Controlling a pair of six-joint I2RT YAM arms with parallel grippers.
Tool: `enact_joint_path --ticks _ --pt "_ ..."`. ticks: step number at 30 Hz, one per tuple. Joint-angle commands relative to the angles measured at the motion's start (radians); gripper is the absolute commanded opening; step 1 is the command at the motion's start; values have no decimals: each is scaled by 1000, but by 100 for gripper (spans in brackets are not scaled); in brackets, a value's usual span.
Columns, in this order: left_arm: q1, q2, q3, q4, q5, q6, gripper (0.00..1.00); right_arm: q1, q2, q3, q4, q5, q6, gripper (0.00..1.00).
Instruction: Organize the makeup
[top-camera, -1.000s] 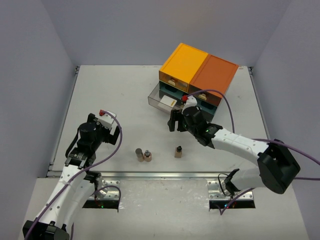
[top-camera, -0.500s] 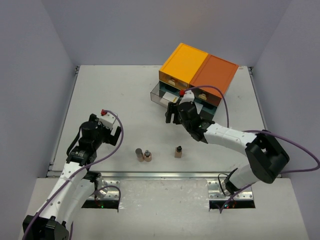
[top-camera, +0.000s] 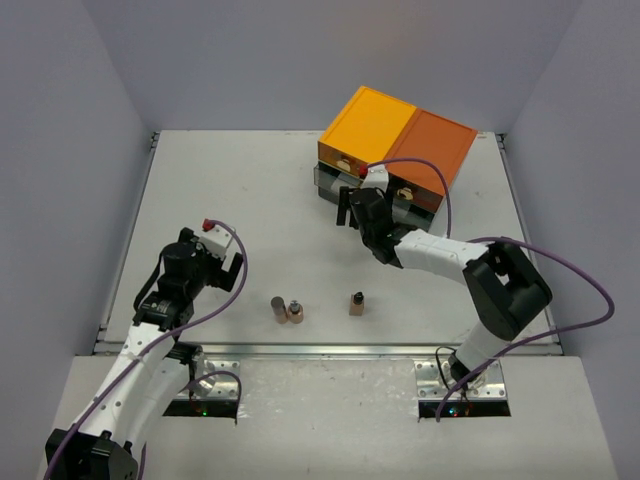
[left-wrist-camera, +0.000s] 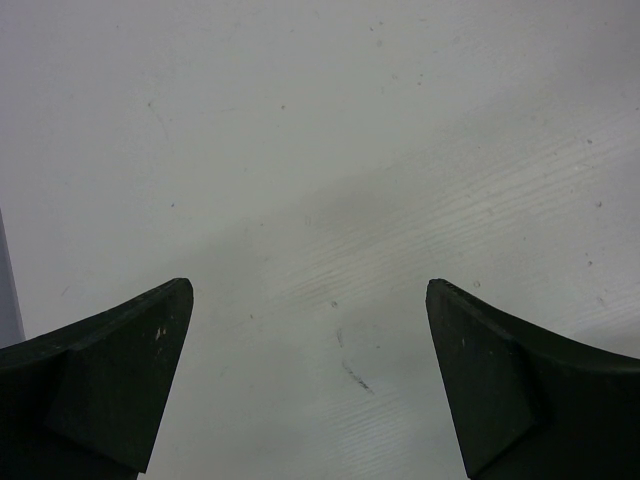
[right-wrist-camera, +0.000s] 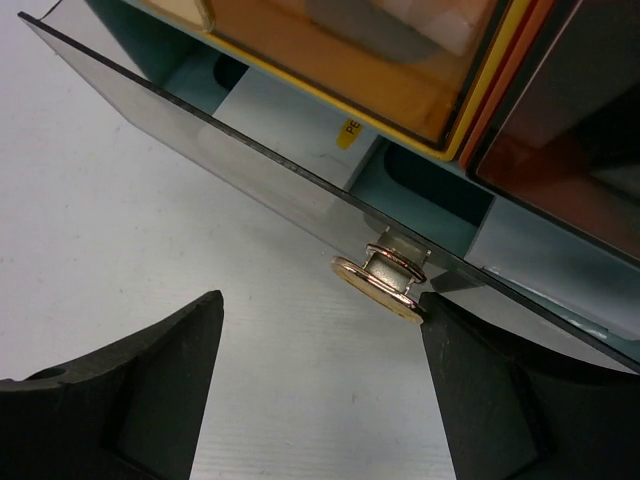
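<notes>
Two claws are in view, both spread open and both holding nothing. The right claw (right-wrist-camera: 320, 300) is stretched out to the chest (top-camera: 400, 135) at the far right of the table (top-camera: 240, 190). Its wrist view shows its two dark fingers set wide on either side of a small gold knob (right-wrist-camera: 378, 285). The knob lies nearer the finger on the right of that view; whether they touch cannot be told. The knob is fixed to the smoky see-through front of a drawer (right-wrist-camera: 250, 165) low in the chest. The drawer stands slightly out, showing a pale teal floor and a white card with a yellow label (right-wrist-camera: 350, 128) on it. Above it are a yellow panel and an orange one.

The left claw (left-wrist-camera: 308, 290) hangs over the left part of the table, with only bare white surface between its fingers.

Three small brown bottles stand upright near the front edge of the table, between the two arms. The left bottle (top-camera: 279, 310) and the middle bottle (top-camera: 295, 313) are just beside each other. The right bottle (top-camera: 357, 302), dark-capped, stands apart from them. All three are well apart from the right claw, closer to the arm bases than it is. They are clear of the left claw, off to its right. Neither claw touches any of them.
</notes>
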Motion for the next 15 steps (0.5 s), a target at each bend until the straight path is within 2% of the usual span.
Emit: enact_joint_path --ticks 1,15 --pt "10 4 24 30 15 7 100 -20 38 71 72 119 -18 81" --pt "9 16 26 28 22 10 100 -32 76 93 71 189 40 84"
